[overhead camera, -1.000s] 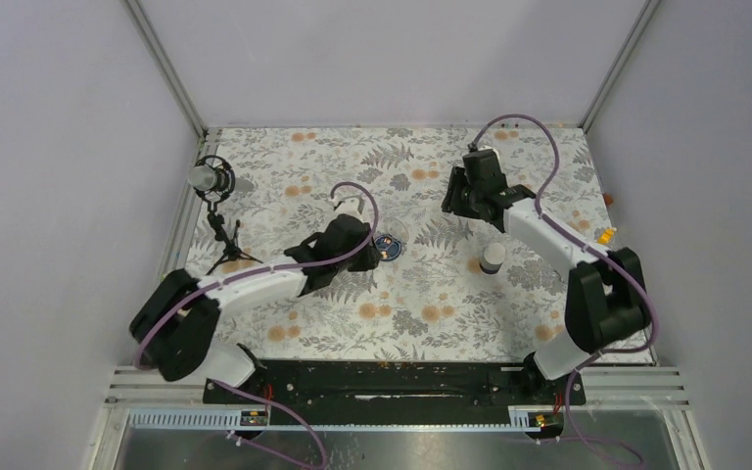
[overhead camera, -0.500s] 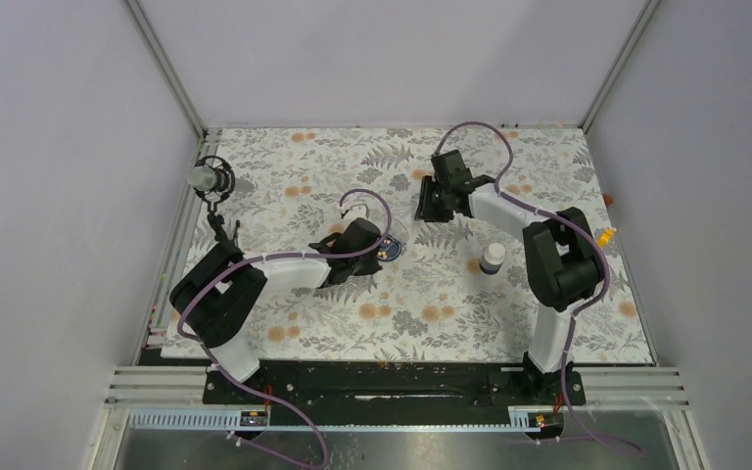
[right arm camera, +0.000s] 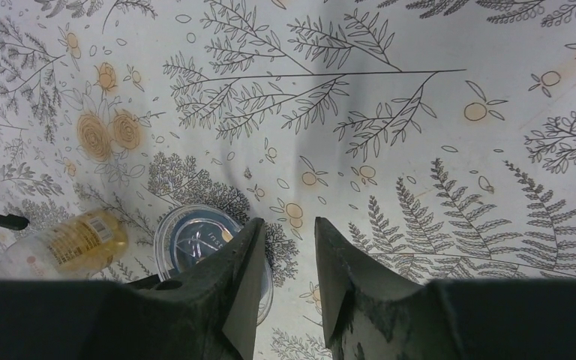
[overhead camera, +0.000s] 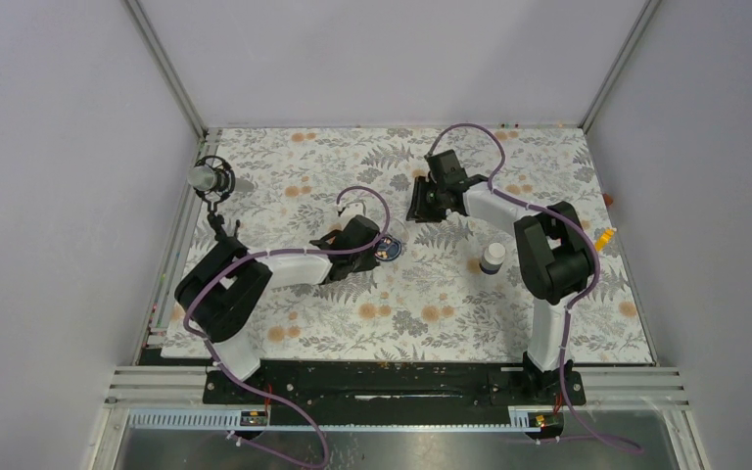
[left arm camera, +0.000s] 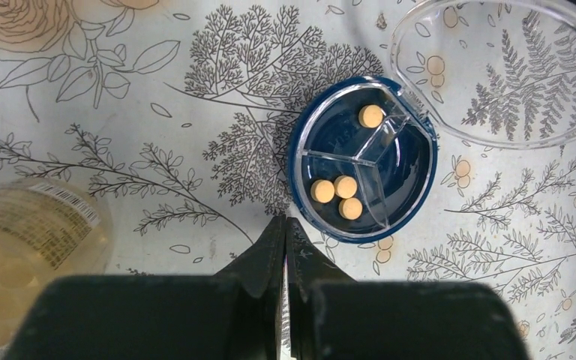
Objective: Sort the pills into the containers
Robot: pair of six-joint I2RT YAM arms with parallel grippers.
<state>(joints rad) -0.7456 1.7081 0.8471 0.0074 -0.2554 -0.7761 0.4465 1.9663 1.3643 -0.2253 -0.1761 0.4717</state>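
Pills [left arm camera: 345, 186] sit bunched in case [left arm camera: 294, 165]. Left gripper [left arm camera: 283, 222] is pressed shut, so I'd crack it open and target just one. Right gripper [right arm camera: 289, 225] is spread.

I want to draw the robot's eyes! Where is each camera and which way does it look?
Top external: above and behind, looking down on the floral table; left arm and right arm show.
Left wrist: on the left arm, looking down past the shut left gripper at the blue pill case.
Right wrist: on the right arm, looking past the open right gripper across the table.
Shared: both wrist views show the pill case and amber bottle.
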